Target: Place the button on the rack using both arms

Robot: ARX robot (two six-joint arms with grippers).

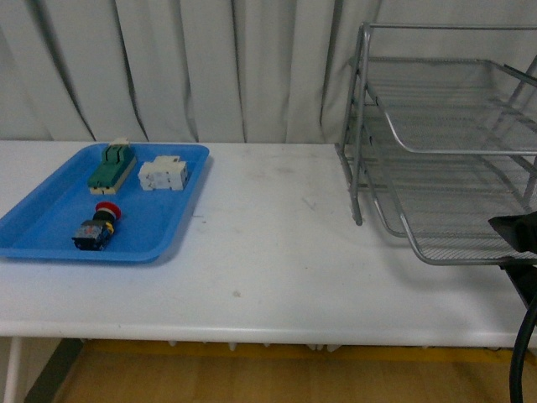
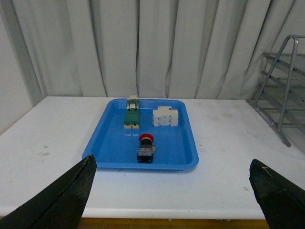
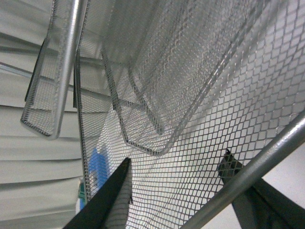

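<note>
The silver two-tier wire-mesh rack (image 1: 470, 152) is cut off at the right edge of the front view. The right end effector (image 1: 513, 231) appears there only as a dark fragment at lower right. The left end effector (image 2: 171, 163) fingers (image 2: 57, 200) are cropped by its wrist frame. Markings on the red-capped, dark-bodied push-button (image 1: 99, 225) are too small to read.

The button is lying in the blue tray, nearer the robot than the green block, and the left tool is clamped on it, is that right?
No. The left tool is not clamped on the button: the left wrist view shows its fingers wide open, clear of it. The button does lie in the blue tray, nearer the robot than the green block.
</note>
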